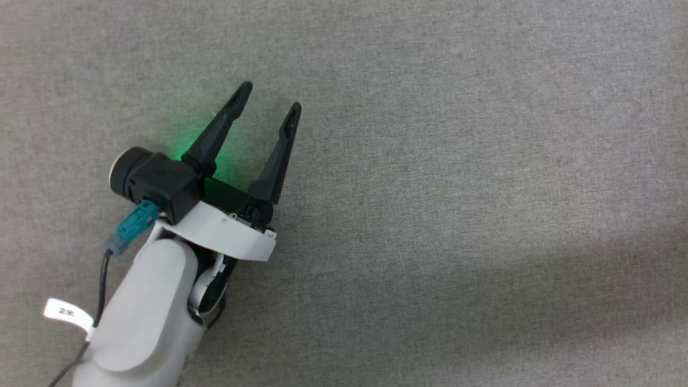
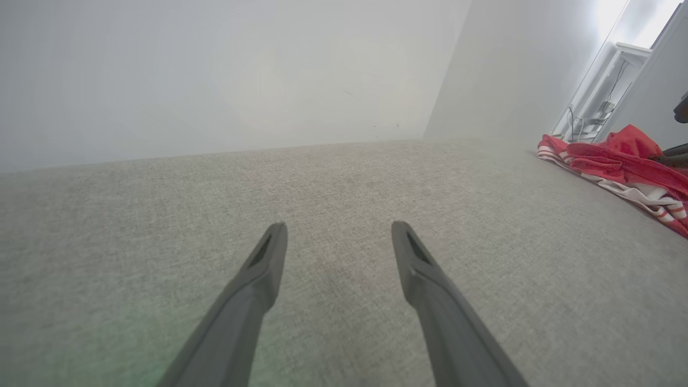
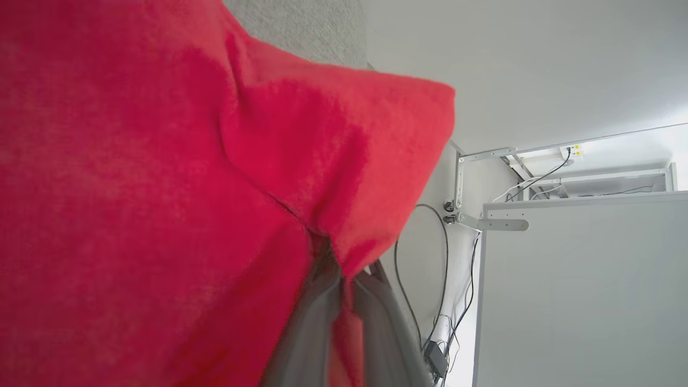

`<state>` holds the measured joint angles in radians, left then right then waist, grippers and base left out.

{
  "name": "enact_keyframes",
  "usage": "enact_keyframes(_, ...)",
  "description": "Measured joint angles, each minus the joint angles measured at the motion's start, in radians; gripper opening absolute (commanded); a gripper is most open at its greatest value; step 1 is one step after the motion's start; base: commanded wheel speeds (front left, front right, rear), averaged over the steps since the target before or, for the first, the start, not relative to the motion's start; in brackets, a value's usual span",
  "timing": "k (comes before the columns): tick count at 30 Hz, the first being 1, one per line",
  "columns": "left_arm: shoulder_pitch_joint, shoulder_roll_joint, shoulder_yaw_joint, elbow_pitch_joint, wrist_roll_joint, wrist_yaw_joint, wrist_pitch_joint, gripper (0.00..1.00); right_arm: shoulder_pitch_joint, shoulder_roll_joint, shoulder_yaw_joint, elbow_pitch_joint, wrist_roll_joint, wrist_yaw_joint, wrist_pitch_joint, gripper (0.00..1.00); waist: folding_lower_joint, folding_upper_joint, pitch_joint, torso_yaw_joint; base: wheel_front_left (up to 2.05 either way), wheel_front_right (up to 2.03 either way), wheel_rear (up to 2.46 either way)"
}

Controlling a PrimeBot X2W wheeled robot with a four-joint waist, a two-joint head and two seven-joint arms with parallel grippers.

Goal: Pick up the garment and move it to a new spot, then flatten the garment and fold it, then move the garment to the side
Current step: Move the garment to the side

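Pinching a fold of the garment [image 3: 161, 188], the right gripper [image 3: 337, 269] has both fingers pressed together with red cloth bunched between them, and the shirt drapes right over that wrist camera. The left gripper [image 1: 270, 99] is spread wide with nothing in it, hovering over the grey fabric surface [image 1: 484, 161]. From the left wrist, the shirt lies crumpled at the far right of that surface, well apart from the left fingers. My guess: it's light and floppy, so it'll sag from one pinch. Grabbing the shoulders or hem corners with both claws seems smarter.
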<state>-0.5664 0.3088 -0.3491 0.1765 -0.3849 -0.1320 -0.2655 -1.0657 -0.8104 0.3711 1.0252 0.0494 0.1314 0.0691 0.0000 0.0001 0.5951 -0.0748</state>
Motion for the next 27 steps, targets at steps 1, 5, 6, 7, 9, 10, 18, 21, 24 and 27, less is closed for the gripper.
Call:
enact_keyframes(1, 0.000, 0.000, -0.002, 0.002, -0.001, 0.000, 0.000, 1.00, 0.003, 0.007, -0.013, 0.004, -0.004, 0.000, 0.000, 0.00, 0.0000, 0.0000, -0.001, 0.002, 0.00, 0.00, 0.00)
enact_keyframes(5, 0.000, 0.001, -0.003, 0.015, -0.004, 0.000, 0.001, 1.00, 0.013, 0.032, -0.060, 0.019, -0.036, 0.000, -0.004, 0.19, 0.0000, 0.0000, -0.012, 0.009, 0.00, 0.00, 0.00)
enact_keyframes(6, 0.002, 0.001, -0.003, 0.019, -0.004, 0.000, 0.001, 1.00, 0.016, 0.039, -0.073, 0.021, -0.047, 0.000, -0.006, 0.27, 0.0000, 0.0000, -0.017, 0.010, 0.00, 0.00, 0.00)
enact_keyframes(7, 0.003, 0.000, -0.003, 0.022, -0.005, 0.000, 0.001, 1.00, 0.018, 0.044, -0.085, 0.024, -0.053, 0.000, -0.008, 0.32, 0.0000, 0.0000, -0.021, 0.011, 0.00, 0.00, 0.00)
enact_keyframes(9, 0.011, -0.002, -0.001, 0.027, -0.012, 0.000, 0.001, 1.00, 0.027, 0.052, -0.110, 0.031, -0.062, 0.000, -0.008, 0.45, 0.0000, 0.0000, -0.033, 0.014, 0.00, 0.00, 0.00)
enact_keyframes(10, 0.017, -0.002, -0.001, 0.031, -0.012, 0.000, 0.001, 1.00, 0.029, 0.055, -0.124, 0.037, -0.065, 0.000, -0.007, 0.49, 0.0000, 0.0000, -0.040, 0.015, 0.00, 0.00, 0.00)
enact_keyframes(18, 0.059, -0.009, 0.020, 0.045, -0.025, 0.000, 0.001, 1.00, 0.051, 0.085, -0.195, 0.030, -0.097, 0.000, -0.023, 1.00, -0.0001, 0.0000, -0.112, 0.027, 0.00, 0.00, 0.00)
enact_keyframes(21, 0.079, -0.011, 0.039, 0.045, -0.029, 0.000, 0.001, 1.00, 0.055, 0.104, -0.227, 0.027, -0.101, 0.000, -0.035, 1.00, 0.0000, 0.0000, -0.145, 0.031, 0.00, 0.00, 0.00)
enact_keyframes(24, 0.110, -0.013, 0.058, 0.051, -0.031, 0.000, 0.001, 1.00, 0.068, 0.132, -0.253, 0.020, -0.100, 0.000, -0.055, 1.00, 0.0000, 0.0000, -0.182, 0.035, 0.00, 0.00, 0.00)
enact_keyframes(27, 0.139, -0.022, 0.084, 0.053, -0.030, 0.000, 0.001, 1.00, 0.084, 0.165, -0.283, 0.011, -0.083, 0.000, -0.093, 1.00, 0.0000, 0.0000, -0.222, 0.041, 0.00, 0.00, 0.00)
